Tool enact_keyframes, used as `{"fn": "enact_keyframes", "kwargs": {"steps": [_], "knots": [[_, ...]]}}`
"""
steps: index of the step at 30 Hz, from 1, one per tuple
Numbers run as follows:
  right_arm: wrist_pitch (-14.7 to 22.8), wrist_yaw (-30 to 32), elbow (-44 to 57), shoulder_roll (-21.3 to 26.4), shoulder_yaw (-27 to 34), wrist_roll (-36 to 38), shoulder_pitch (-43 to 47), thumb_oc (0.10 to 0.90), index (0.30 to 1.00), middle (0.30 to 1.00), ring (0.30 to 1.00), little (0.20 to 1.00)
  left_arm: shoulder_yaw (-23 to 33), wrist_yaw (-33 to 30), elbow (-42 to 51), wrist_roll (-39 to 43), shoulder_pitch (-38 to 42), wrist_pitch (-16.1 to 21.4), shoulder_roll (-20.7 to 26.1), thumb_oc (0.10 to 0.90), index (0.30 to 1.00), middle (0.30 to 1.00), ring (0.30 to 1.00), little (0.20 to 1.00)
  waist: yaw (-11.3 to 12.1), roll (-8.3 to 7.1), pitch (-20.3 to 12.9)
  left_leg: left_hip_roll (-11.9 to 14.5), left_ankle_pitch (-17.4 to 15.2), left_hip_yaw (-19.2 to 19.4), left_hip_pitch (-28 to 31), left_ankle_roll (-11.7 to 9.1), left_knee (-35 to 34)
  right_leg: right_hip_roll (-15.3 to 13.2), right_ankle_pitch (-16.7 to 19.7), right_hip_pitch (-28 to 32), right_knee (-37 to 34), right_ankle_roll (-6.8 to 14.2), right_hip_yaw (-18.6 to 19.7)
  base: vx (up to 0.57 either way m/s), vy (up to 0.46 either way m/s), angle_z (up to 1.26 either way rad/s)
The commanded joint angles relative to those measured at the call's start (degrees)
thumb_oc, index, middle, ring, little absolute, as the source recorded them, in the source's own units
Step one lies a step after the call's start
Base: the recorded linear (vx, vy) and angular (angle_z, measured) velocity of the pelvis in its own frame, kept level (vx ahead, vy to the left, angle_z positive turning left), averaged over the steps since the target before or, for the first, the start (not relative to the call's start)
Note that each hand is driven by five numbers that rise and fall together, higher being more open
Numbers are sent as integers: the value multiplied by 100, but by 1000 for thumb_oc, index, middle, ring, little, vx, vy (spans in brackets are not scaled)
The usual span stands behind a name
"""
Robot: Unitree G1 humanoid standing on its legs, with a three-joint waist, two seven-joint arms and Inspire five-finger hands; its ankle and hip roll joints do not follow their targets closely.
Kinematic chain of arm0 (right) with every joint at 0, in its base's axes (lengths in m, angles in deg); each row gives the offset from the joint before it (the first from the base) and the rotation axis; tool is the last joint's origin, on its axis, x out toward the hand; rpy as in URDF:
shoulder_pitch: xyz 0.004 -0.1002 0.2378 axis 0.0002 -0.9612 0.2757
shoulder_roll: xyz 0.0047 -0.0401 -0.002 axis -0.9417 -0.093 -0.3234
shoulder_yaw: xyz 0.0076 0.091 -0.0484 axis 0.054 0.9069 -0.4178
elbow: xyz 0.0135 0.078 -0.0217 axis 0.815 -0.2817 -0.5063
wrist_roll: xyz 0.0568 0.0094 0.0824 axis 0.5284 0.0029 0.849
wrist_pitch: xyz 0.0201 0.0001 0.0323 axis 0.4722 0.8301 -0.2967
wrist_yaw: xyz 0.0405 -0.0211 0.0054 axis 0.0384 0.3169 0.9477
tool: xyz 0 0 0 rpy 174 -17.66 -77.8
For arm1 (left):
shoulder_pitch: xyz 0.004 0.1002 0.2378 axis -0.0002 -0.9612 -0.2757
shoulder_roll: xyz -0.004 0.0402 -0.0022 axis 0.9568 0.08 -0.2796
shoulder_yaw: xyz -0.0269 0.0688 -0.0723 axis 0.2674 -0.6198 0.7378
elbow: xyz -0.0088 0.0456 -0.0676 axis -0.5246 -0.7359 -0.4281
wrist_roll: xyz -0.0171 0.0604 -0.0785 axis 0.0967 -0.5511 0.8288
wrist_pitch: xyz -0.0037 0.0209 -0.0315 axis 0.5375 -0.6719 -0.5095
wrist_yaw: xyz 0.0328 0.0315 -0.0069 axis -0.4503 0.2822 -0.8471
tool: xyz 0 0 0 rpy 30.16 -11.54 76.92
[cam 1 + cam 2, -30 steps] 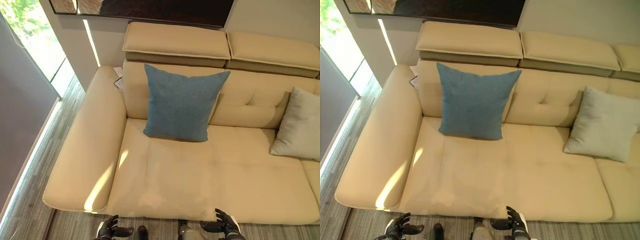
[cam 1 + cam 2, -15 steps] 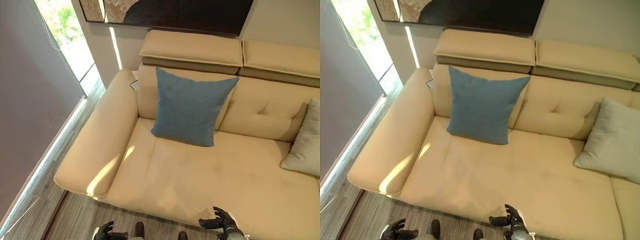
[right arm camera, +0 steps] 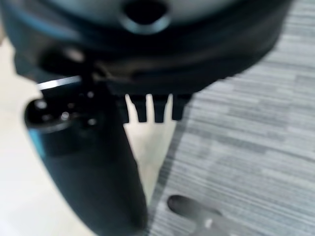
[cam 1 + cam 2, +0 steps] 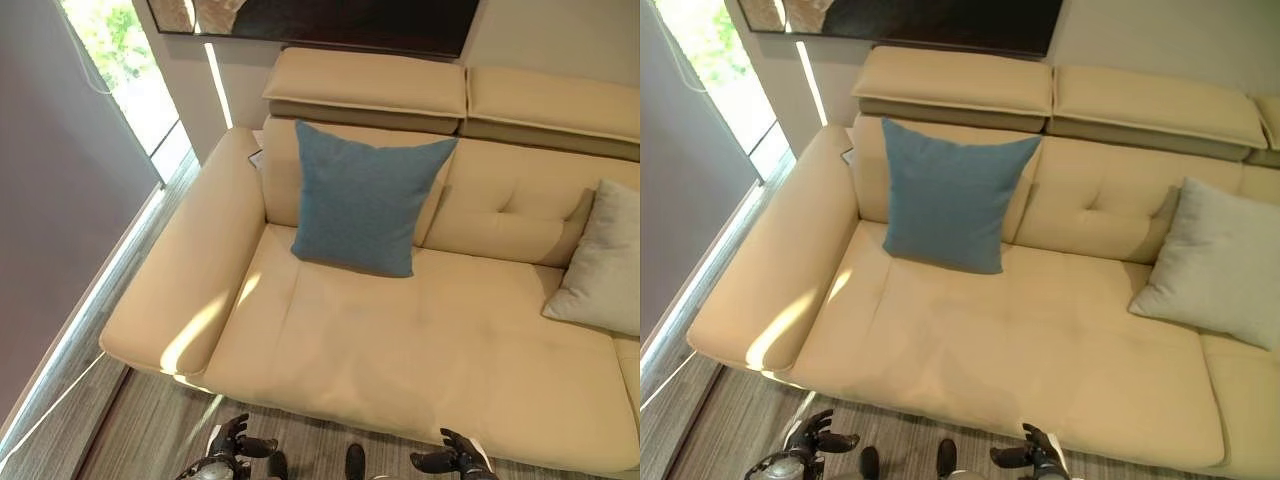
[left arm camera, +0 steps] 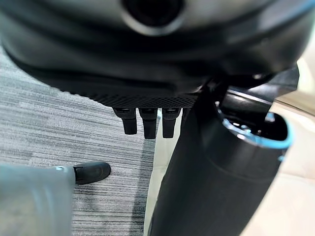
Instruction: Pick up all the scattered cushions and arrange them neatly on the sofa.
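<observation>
A blue cushion (image 4: 365, 198) stands upright against the backrest of the cream sofa (image 4: 420, 350), near its left armrest (image 4: 185, 270). A pale grey cushion (image 4: 1215, 262) leans at the right, well apart from it. The seat between them and along the front edge lies bare. Both hands hang low over the grey floor (image 4: 150, 440) before the sofa's front edge: the left hand (image 4: 232, 446) and the right hand (image 4: 455, 459), fingers relaxed and apart, holding nothing.

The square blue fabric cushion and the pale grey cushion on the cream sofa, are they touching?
Apart. The right eye view shows the blue cushion and the grey cushion separated by a wide stretch of bare sofa backrest.
</observation>
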Motion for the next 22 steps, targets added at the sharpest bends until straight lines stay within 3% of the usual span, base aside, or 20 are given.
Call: {"fn": "enact_keyframes", "kwargs": {"steps": [1,5,8,11,14,16,22], "knots": [[158,228,-283,-37,52,-12,218,800,900,900,900,900,-183,-212,27,-197,-65,172,83,800,900,900,900,900,19,-21,-180,-368,-527,-89,488,414,-337,-153,-350,-204,498,770,237,-115,197,-17],[57,264,-414,-101,-67,-202,292,800,900,900,900,900,-282,-286,33,-353,26,167,154,800,900,900,900,900,40,-66,-44,-503,-433,-317,409,530,-475,-199,-203,-508,677,867,356,-118,129,-1],[-8,267,-465,-161,-176,-336,403,800,900,900,900,900,-259,-351,-82,-487,100,138,274,800,900,900,900,900,90,-83,93,-471,-299,-254,253,590,-461,-208,-201,-807,1083,980,320,-251,131,-24],[-10,244,-528,-168,-191,-358,414,800,900,900,900,900,-170,-354,-186,-527,126,108,387,800,900,900,900,900,149,-15,95,-375,-166,-211,85,649,-453,-212,-446,-776,1595,980,306,-174,45,-45],[-21,210,-618,-193,-99,-317,307,800,900,900,900,900,-38,-383,-339,-580,40,85,422,800,900,900,900,900,303,-117,-122,-456,-113,-100,98,616,-570,-279,-602,-138,1039,936,421,-91,-42,-5],[-49,202,-686,-195,-89,-266,324,800,900,900,900,900,100,-383,-445,-417,1,49,371,800,900,900,900,900,325,-103,-238,-415,-88,-69,150,591,-643,-200,-584,-99,836,910,570,6,-99,-23],[-57,293,-579,-376,-170,-185,433,800,900,900,900,900,-9,-423,-450,-319,-19,67,218,800,900,900,900,900,290,-55,-327,-389,-11,-125,276,520,-779,-168,-550,118,476,847,467,15,-59,-5]]}}
